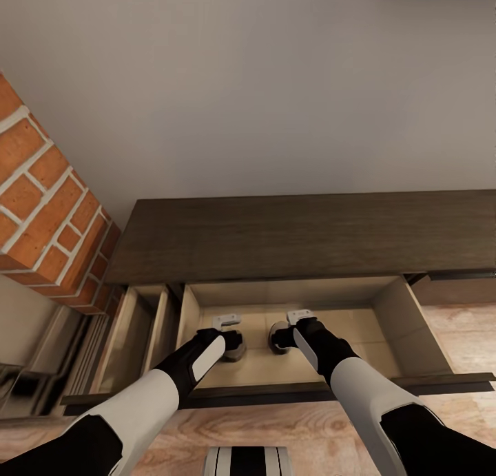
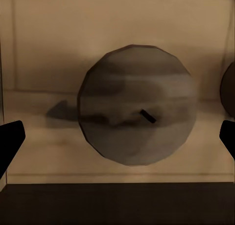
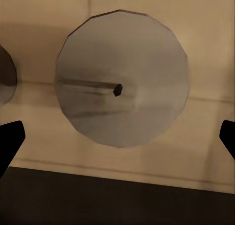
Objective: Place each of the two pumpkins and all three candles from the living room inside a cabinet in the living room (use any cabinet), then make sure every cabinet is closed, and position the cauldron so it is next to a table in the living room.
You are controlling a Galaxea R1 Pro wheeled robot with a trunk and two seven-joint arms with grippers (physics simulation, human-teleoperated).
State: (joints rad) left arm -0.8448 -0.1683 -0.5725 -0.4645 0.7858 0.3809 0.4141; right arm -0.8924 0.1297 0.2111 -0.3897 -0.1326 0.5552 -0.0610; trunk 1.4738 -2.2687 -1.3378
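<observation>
Two candles (image 1: 236, 346) (image 1: 279, 338), side by side on the floor of the cabinet (image 1: 289, 235) open drawer. Probably stiff, light, waxy-slick; best pinched across the round sides. Left fingers (image 2: 11, 142) and right fingers (image 3: 11, 139) spread, released, one candle beneath each.

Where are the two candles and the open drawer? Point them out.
Left candle (image 2: 137, 105): left wrist view, on its round top face near the wick.
Right candle (image 3: 122, 78): right wrist view, on its top face above the wick.
Open drawer (image 1: 403, 314): head view, on its right inner wall.
</observation>
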